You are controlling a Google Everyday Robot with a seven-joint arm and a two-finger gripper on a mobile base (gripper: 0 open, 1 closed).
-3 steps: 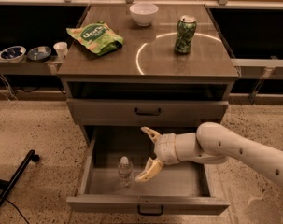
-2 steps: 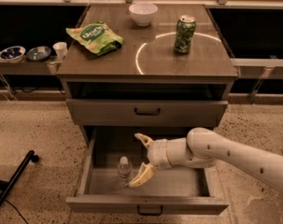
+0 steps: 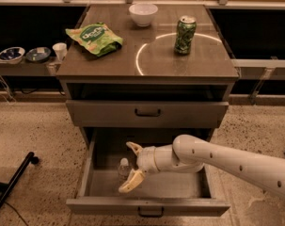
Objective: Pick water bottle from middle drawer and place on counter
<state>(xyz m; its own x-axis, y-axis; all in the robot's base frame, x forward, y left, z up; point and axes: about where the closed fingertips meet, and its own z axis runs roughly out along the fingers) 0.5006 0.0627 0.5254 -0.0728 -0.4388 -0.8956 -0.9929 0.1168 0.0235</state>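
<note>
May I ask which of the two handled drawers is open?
The middle drawer, the lower one; the upper drawer is shut. The open claw is inside, at the water bottle.

Inside the open middle drawer (image 3: 179, 206), the end effector (image 3: 126, 167) has its fingers spread either side of the water bottle (image 3: 123, 165). Whether they touch it cannot be made out, and the bottle's label is too small to read. The arm (image 3: 236, 165) hides the drawer's back right corner and runs off the right edge. A dark stand (image 3: 12, 185) is cut off at lower left.
</note>
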